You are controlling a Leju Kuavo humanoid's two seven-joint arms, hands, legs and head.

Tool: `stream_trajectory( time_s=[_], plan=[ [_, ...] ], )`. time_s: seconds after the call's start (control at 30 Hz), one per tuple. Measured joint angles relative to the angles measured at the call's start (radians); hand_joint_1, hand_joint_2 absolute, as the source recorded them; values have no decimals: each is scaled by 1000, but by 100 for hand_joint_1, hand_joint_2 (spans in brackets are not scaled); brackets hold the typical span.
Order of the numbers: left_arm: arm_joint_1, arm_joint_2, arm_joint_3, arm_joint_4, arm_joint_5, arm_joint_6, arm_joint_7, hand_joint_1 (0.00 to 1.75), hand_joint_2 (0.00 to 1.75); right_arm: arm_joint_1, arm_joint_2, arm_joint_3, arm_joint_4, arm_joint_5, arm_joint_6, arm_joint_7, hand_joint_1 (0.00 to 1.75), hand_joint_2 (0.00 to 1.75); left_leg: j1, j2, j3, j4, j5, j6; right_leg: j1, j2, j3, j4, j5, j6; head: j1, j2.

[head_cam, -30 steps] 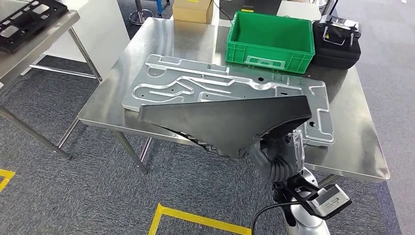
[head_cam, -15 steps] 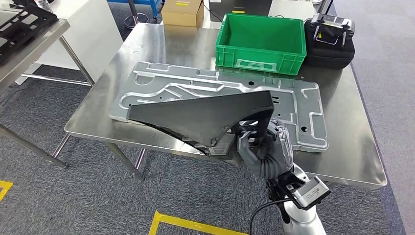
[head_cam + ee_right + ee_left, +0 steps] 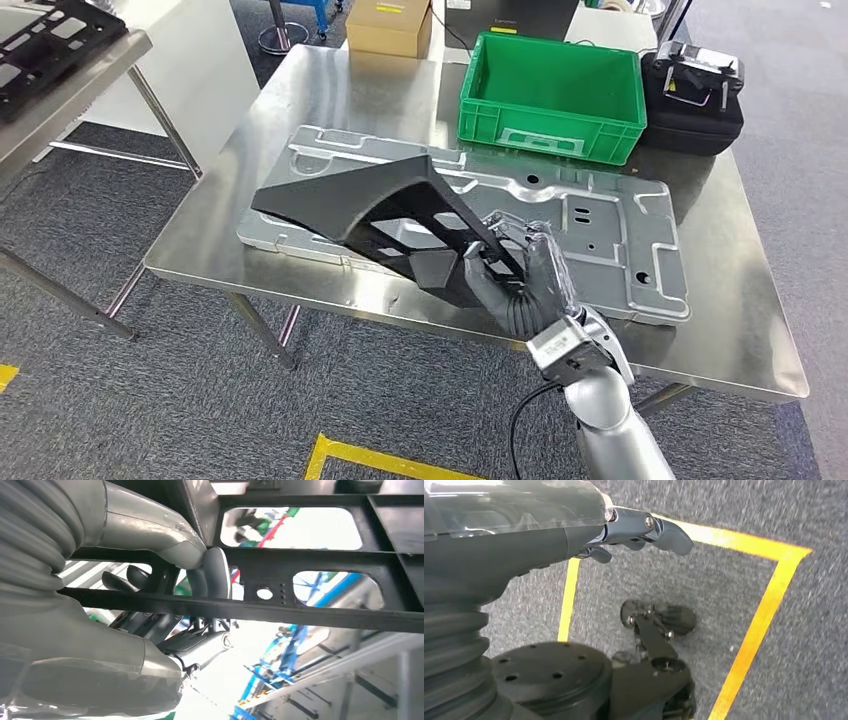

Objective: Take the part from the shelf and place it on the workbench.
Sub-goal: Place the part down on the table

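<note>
The part [image 3: 370, 205] is a black, roughly triangular plastic panel with ribs and open windows. It hangs tilted over the front of the steel workbench [image 3: 330, 100], above a large stamped metal plate [image 3: 600, 230]. My right hand [image 3: 520, 275] grips the part at its near lower corner. In the right wrist view my right hand [image 3: 200, 580] has its thumb and fingers wrapped round a black bar of the part [image 3: 310, 562]. My left hand [image 3: 624, 530] hangs over grey carpet and holds nothing.
A green crate [image 3: 550, 85] and a black case [image 3: 695, 95] stand at the back right of the bench, with a cardboard box [image 3: 390, 25] behind. A second table [image 3: 110, 55] at the left carries a black tray [image 3: 50, 35]. Yellow tape [image 3: 400, 455] marks the floor.
My right hand has moved the part a short way, lowered it a little and turned it slightly. The camera has shifted slightly.
</note>
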Motion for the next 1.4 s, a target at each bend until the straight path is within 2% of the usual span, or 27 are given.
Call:
stream_trajectory(
  time_s=[0.07,0.1,0.17,0.23,0.3,0.37,0.4,0.43,0.47,0.53,0.6,0.7,0.73,0.77,0.8,0.87,0.9,0.93,0.97,1.0,1.07,1.1,1.17,1.23,1.27,1.33,1.4],
  plan=[
    [0,-2,0,0,-1,0,0,0,175,-18,-6,0,21,11,-4,4,175,175,-3,-2,0,9,-7,-8,0,-1,52,-121,52,-5,0,0],
    [-1,-2,0,0,-1,0,-1,0,175,-25,-8,0,29,13,-5,3,175,175,-4,-2,-2,12,-10,-13,2,0,64,-151,59,-8,-1,0],
    [-1,-3,0,0,-1,-1,-1,0,175,-36,-10,1,41,17,-6,3,175,175,-6,-2,-2,12,-11,-23,5,3,66,-161,58,-17,-1,0],
    [-1,-3,0,0,-2,-2,-2,0,175,-49,-11,1,55,39,-15,9,175,175,-3,-1,-4,21,-20,-33,2,3,70,-166,61,-28,-1,0],
    [0,-3,0,0,-4,-7,-6,0,175,-74,-17,2,87,83,-37,17,175,175,-1,0,-34,94,-63,-42,-2,1,74,-171,63,-38,-2,0],
    [2,-6,0,0,-6,-15,-10,0,175,-115,-29,2,138,129,-62,21,175,175,2,0,-96,229,-123,-48,-1,1,75,-171,63,-42,-2,0],
    [4,-8,0,0,-7,-17,-11,0,175,-145,-39,3,167,149,-71,22,175,175,3,0,-121,280,-138,-49,-1,1,75,-170,63,-43,-2,0],
    [6,-10,0,0,-7,-19,-12,0,175,-180,-51,3,198,167,-76,23,175,175,3,0,-131,299,-135,-50,-1,2,76,-170,63,-42,-2,0],
    [7,-11,0,0,-6,-21,-12,0,175,-220,-67,3,231,182,-78,26,175,175,4,0,-122,278,-114,-49,-1,3,77,-169,63,-42,-2,0],
    [6,-14,0,0,-6,-26,-12,0,175,-299,-102,4,290,198,-73,41,175,175,4,1,-58,144,-51,-43,-1,2,80,-168,62,-37,-2,0],
    [5,-17,2,0,-8,-32,-14,0,175,-360,-140,4,328,204,-67,58,175,175,1,0,-8,38,-15,-33,2,-1,79,-166,63,-25,-1,0],
    [8,-23,5,0,-16,-40,-19,0,175,-431,-185,7,349,213,-48,92,175,175,-4,-2,-11,20,-5,-14,2,-2,68,-166,69,-4,0,0],
    [9,-25,6,0,-20,-44,-21,0,175,-459,-199,9,349,217,-35,111,175,175,-5,-1,-14,17,-1,-6,-1,-2,63,-161,65,2,0,0],
    [10,-28,6,0,-24,-48,-24,0,175,-493,-219,10,346,223,-15,135,175,175,-5,-1,-16,15,3,2,-3,-1,52,-139,50,7,1,0],
    [10,-31,6,0,-28,-53,-26,0,175,-532,-242,9,343,226,8,158,175,175,-5,-1,-18,12,7,8,-4,-1,33,-99,24,10,1,0],
    [11,-36,6,0,-35,-61,-27,0,175,-618,-288,9,340,228,59,194,175,175,-9,-1,-23,13,9,15,-3,-1,-28,30,-43,14,3,0],
    [12,-38,6,0,-37,-63,-26,0,175,-657,-303,10,343,226,82,204,175,175,-11,-1,-24,14,9,16,-2,-1,-57,88,-63,15,3,0],
    [13,-40,6,0,-37,-65,-25,0,175,-696,-314,12,350,223,102,212,175,175,-13,-1,-25,15,9,17,-1,-1,-73,118,-65,14,3,0],
    [12,-42,6,0,-37,-66,-24,0,175,-736,-322,17,361,221,116,219,175,175,-14,-1,-24,16,8,18,-1,-1,-72,110,-46,12,3,0],
    [9,-43,6,0,-36,-68,-24,0,175,-781,-328,23,375,217,125,226,175,175,-16,-1,-24,18,6,17,0,-1,-52,62,-10,8,3,0],
    [4,-46,6,0,-33,-68,-24,0,175,-874,-334,40,411,205,131,239,175,175,-19,-1,-25,22,3,15,6,-1,9,-76,59,-4,3,0],
    [2,-48,6,0,-32,-68,-25,0,175,-916,-336,48,429,197,130,245,175,175,-20,-2,-27,23,2,12,10,-1,31,-127,76,-9,3,0],
    [-1,-54,7,0,-29,-68,-29,0,175,-980,-336,66,461,187,124,254,175,175,-20,-2,-30,24,1,4,17,-1,44,-159,77,-16,2,0],
    [-1,-58,8,0,-24,-67,-32,0,175,-1022,-335,80,488,184,120,261,175,175,-21,-2,-29,27,-4,-6,13,-1,49,-167,79,-23,2,0],
    [-1,-59,10,0,-22,-66,-34,0,175,-1041,-333,86,500,188,117,265,175,175,-21,-2,-35,42,-15,-12,9,-2,52,-172,80,-27,0,0],
    [-1,-61,14,0,-20,-66,-38,0,175,-1079,-328,101,526,204,110,281,175,175,-16,-1,-76,128,-64,-25,3,-5,58,-177,80,-33,-5,0],
    [-1,-62,16,0,-19,-66,-41,0,175,-1110,-322,117,558,224,104,298,175,175,-8,0,-139,255,-115,-36,3,-5,59,-176,79,-36,-7,0]
  ],
)
